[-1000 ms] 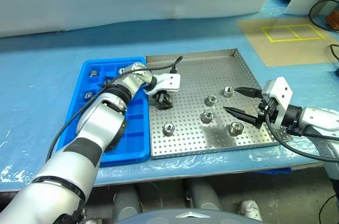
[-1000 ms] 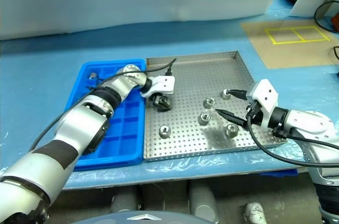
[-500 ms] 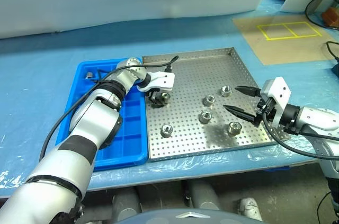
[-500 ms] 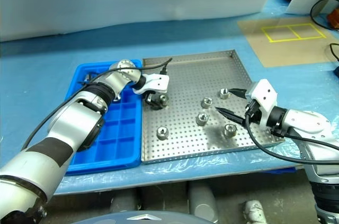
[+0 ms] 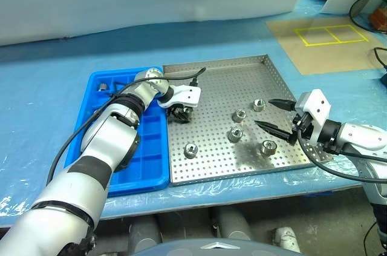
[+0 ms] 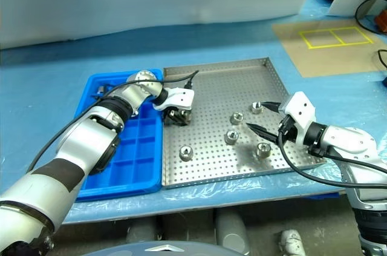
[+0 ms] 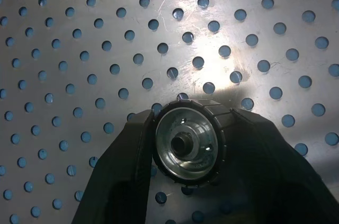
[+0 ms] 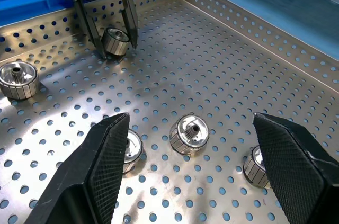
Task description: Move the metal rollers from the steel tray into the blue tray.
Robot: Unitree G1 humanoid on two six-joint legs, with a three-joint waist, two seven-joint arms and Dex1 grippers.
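Left pincer point(image 7: 185, 144) snug around one roller point(image 7: 186, 143); right pincer point(image 8: 190, 166) agape above three loose rollers point(image 8: 188, 134)

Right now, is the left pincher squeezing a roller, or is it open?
Shut on it. The left end effector has a black finger pressed against each side of one metal roller, which rests on the steel tray.

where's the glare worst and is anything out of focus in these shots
Left wrist view: a bright glare patch on the steel tray just beyond the sharply shown roller. Right wrist view: the right gripper's near fingers look soft, the rollers beyond crisp. Head views: even light, mild sheen on the tray floor.
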